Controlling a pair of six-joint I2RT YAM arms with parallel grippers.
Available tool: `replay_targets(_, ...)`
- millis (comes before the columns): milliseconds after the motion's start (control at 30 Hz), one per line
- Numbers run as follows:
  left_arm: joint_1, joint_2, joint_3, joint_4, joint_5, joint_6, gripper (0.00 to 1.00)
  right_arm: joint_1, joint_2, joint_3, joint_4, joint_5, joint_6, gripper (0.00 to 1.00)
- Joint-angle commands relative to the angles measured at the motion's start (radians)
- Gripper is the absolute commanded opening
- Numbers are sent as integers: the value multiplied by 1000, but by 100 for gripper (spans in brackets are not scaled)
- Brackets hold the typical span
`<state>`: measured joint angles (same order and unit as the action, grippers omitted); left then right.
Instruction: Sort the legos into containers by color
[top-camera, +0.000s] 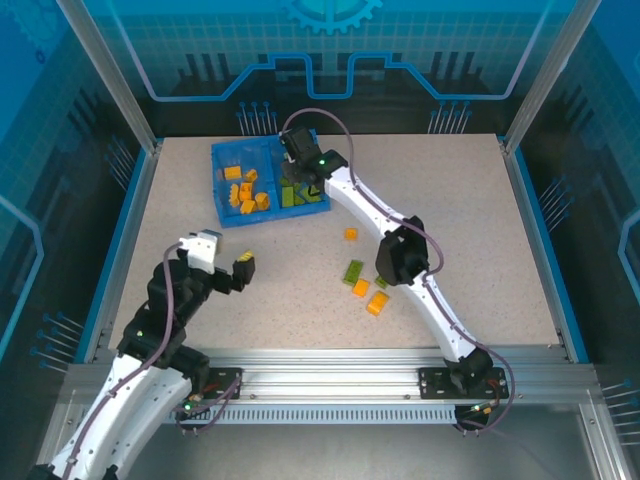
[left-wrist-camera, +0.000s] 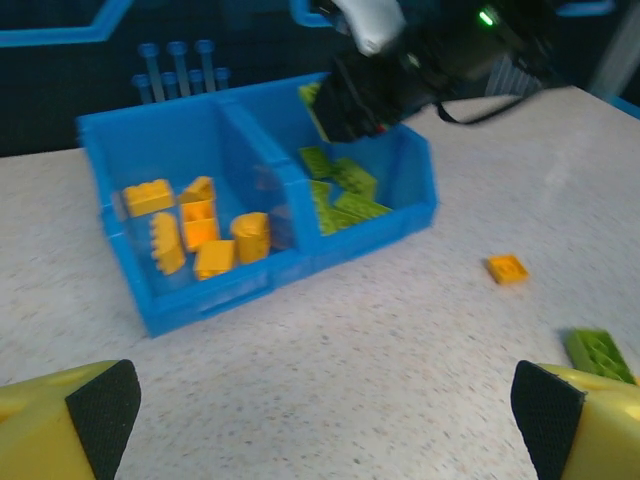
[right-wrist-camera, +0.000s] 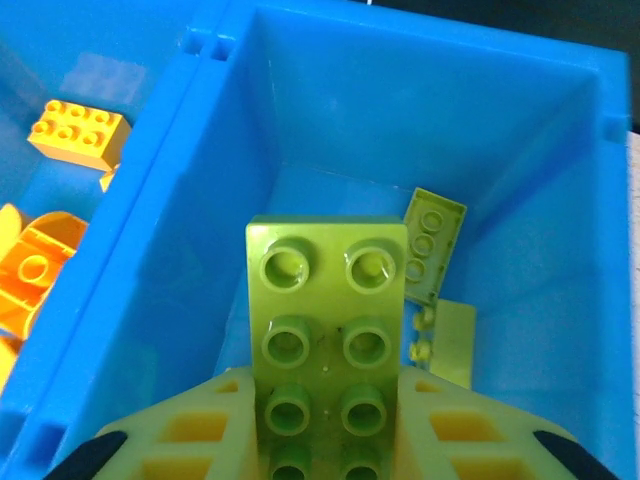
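Currently held: green brick (right-wrist-camera: 325, 320), pinched by its long sides in the right gripper (right-wrist-camera: 325, 440), studs facing the wrist camera.
Brick axis: runs 12 to 6 in the right wrist view, in line with the fingers, free end at 12.
Brick to bin: it hangs over the green bin (right-wrist-camera: 420, 110), the tray's right half. Other green pieces lie on the floor at its 3 o'clock. The divider (right-wrist-camera: 150, 190) is at its 9, with the orange bin (right-wrist-camera: 60, 40) beyond.
Tray: (top-camera: 216, 180) sits toward 11 o'clock on the table (top-camera: 480, 220) in the top view.
Coming move: probably just a release. The brick is well to the green side of the divider and should drop straight in.
Left gripper: (left-wrist-camera: 325, 410) spread wide and empty, high over the table at about 6 o'clock from the tray, looking at it.
Loose bricks: (top-camera: 353, 270) about five, orange and green, at 5 o'clock from the tray and 3 o'clock from the left gripper.
Nearer hand: the right one, by the top view.
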<state>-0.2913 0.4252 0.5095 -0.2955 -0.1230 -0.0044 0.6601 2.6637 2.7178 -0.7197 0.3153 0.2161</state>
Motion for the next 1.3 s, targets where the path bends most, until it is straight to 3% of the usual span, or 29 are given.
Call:
replay_targets(0,52,21,51,-19,-11,-118,99,-10,39,90,-55,20,-47,31)
replay_targets(233,67,87,98,-66,17,-133,99,-17,-33,21,-43,-3,-38,52)
replay_targets(533,69,97,109,-91,22,-127,99,-17,-220,-20,-140,-79,-17,52)
replay_targets(633,69,115,107,-76,89,-115,99,-26,-385,-162,-156,-137,-17,55)
replay_targets(733,69,150,113,-52,161,-114,99,-52,-585,-393,-138,-272,1,59)
replay_targets(867,57,204,117,-21,161,-289,99,-99,-898,-809,-48,-385,58,63)
replay_targets(967,-28,297,161,-53,83,-448,98,-134,-1115,-1067,-19,-390,116,70)
replay_targets(1067,-228,455,254,-119,-79,-515,99,-152,-1290,-1283,-30,-361,175,77)
replay_targets(1133,-315,588,335,-170,-154,-579,99,-160,-1379,-1408,-52,-370,226,80)
replay_targets(1267,-422,903,542,-228,-143,-667,99,-171,-1514,-1576,-116,-478,319,85)
